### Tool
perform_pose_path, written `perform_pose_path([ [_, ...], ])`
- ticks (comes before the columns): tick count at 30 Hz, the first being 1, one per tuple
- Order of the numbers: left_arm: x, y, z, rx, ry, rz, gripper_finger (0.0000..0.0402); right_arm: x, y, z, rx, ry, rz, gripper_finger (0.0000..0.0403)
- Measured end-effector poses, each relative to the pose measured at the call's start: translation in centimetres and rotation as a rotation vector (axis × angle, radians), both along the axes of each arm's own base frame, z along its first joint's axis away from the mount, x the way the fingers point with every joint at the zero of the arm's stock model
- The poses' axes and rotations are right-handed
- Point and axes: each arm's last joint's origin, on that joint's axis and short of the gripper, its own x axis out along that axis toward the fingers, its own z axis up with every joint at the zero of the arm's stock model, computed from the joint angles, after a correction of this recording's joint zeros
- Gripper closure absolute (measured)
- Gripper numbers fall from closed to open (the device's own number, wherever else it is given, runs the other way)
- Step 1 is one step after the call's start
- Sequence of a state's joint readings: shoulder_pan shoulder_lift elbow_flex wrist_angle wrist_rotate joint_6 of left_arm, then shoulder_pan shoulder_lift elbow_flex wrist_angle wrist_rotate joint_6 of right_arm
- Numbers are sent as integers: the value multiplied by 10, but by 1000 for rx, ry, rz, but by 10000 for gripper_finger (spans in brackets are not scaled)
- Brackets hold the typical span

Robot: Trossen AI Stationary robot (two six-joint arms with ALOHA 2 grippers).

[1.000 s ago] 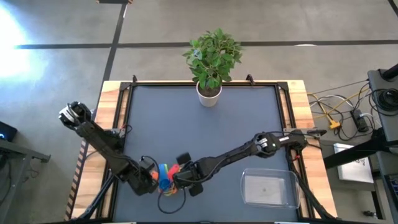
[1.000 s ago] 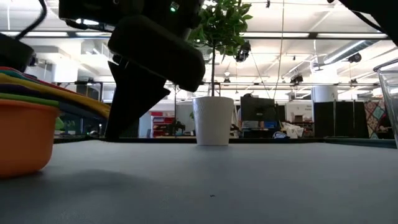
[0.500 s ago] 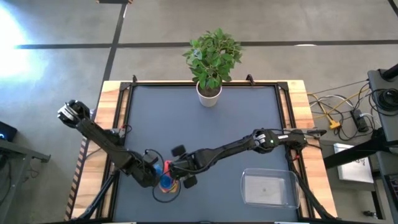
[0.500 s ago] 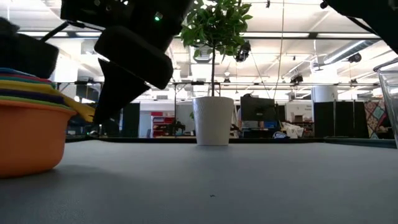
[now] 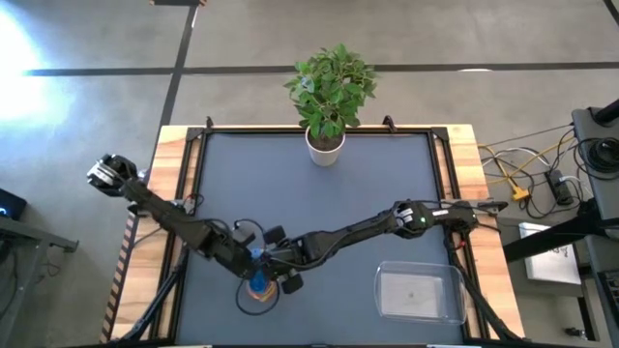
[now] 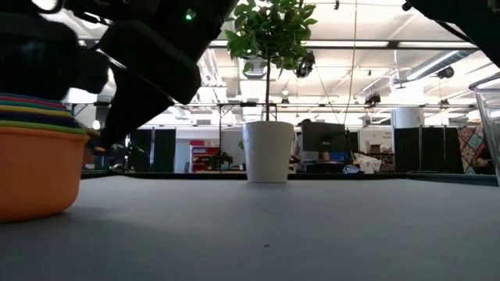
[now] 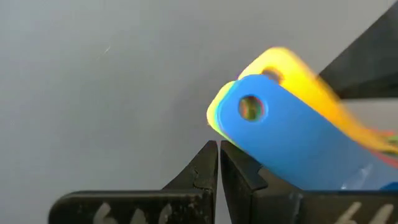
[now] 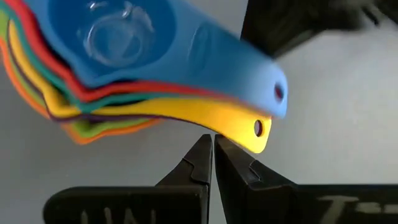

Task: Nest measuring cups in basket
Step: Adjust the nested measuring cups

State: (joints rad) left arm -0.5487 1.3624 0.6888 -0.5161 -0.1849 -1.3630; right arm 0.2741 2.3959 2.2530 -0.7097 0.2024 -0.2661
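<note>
Flanking the nested measuring cups, both arms' fingers pressed together; potted plant and basket well apart.

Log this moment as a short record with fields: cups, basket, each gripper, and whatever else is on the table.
cups: nested in one stack, blue cup on top, orange cup outermost; handles fanned out
stack location: on the table, near its front edge, left of centre
basket: clear tray at front right, nothing in it, well apart from the stack
left gripper: shut, beside the blue handle, holding nothing
right gripper: shut, at the yellow handle, holding nothing
other: potted plant at the back edge
</note>
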Motion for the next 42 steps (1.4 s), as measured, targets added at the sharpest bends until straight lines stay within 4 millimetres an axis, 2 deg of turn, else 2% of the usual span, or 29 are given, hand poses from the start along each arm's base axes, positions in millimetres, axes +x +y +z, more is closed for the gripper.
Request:
perform_pose_path([
  [6,10,6,3,-3,-61,-28,400,0,0,0,2,-5,0,394],
  [14,5,7,7,-19,-36,-55,400,-7,-2,1,-19,70,-1,394],
  [20,-11,8,25,-40,-67,-41,400,-17,-4,19,-28,108,50,394],
  [23,-22,3,38,-2,-170,-36,400,-22,-5,25,45,147,147,394],
  [26,-34,-5,48,112,-313,-21,400,-22,-9,33,100,144,244,387],
  [29,-42,-13,51,249,-434,5,400,-21,-20,39,101,129,279,370],
  [34,-43,-19,49,447,-546,46,400,-16,-33,40,68,98,310,324],
  [38,-44,-18,40,496,-482,18,400,-12,-42,40,45,72,359,279],
  [42,-57,-10,24,342,-283,53,400,-10,-48,39,24,68,364,235],
])
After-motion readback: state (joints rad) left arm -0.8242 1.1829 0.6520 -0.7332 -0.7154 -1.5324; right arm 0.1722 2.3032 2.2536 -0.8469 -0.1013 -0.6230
